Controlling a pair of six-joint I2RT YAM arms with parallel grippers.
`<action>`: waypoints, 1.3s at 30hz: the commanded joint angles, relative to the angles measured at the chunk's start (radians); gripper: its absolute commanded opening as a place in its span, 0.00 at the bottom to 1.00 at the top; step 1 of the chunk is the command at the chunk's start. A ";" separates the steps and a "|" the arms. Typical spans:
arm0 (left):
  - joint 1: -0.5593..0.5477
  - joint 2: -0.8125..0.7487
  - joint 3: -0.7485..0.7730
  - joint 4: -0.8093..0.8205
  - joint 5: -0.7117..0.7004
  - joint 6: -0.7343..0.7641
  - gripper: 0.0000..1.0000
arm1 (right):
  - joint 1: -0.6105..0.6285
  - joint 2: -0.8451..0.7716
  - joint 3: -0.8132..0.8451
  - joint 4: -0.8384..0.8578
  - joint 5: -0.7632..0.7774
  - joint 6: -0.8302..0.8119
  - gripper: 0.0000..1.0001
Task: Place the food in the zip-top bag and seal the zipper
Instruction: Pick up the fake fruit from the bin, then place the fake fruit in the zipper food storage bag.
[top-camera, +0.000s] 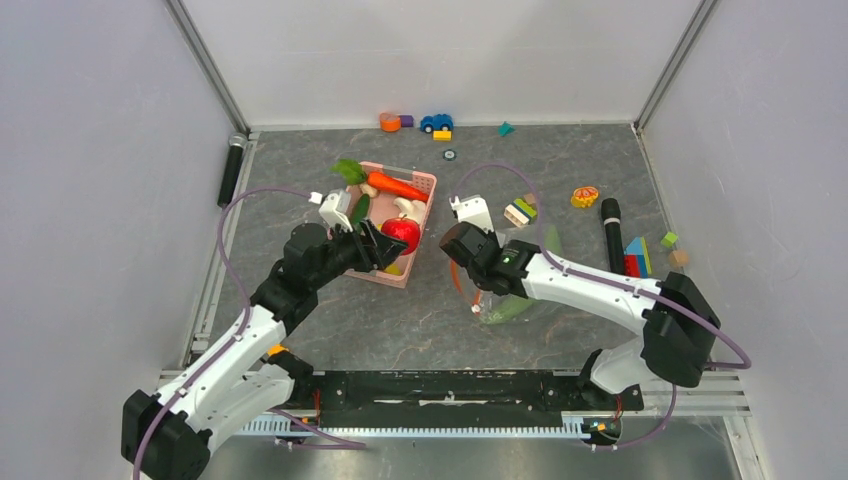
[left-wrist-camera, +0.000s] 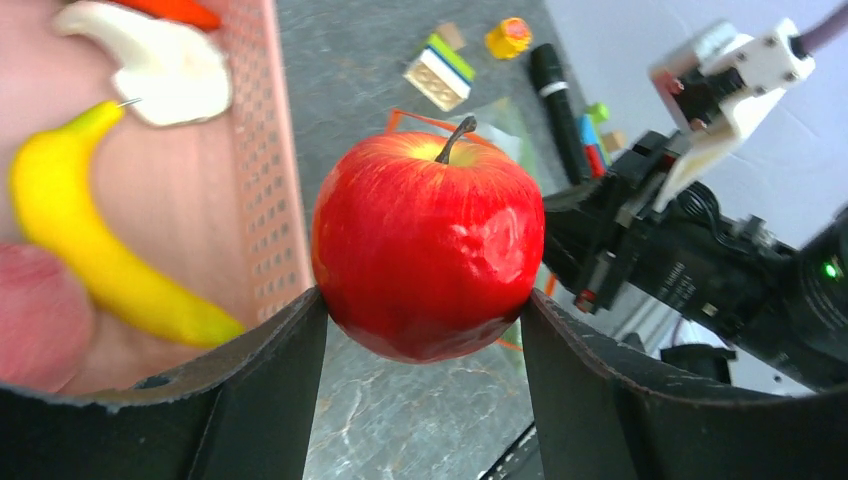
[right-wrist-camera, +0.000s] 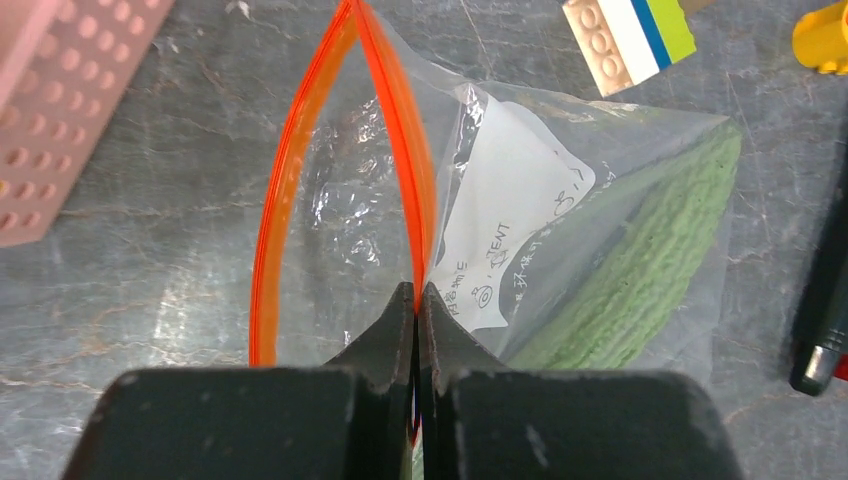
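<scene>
My left gripper is shut on a red apple, held above the table beside the pink basket. The top view shows that apple at the basket's near right corner. A yellow banana, a white mushroom and a pink piece lie in the basket, along with the carrot. My right gripper is shut on one lip of the zipper, holding the zip-top bag open at its mouth. A green bitter melon lies inside the bag.
A black microphone lies right of the bag and another black cylinder sits by the left wall. A striped block, coloured blocks and a toy car are scattered behind and to the right.
</scene>
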 joint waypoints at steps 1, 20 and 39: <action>-0.003 0.011 -0.018 0.197 0.192 -0.011 0.18 | -0.012 -0.091 -0.020 0.096 -0.051 -0.007 0.00; -0.222 0.256 0.026 0.295 0.083 0.010 0.19 | -0.025 -0.420 -0.255 0.306 -0.267 0.015 0.00; -0.345 0.342 0.122 0.215 -0.036 0.005 0.76 | -0.025 -0.607 -0.390 0.491 -0.439 0.007 0.00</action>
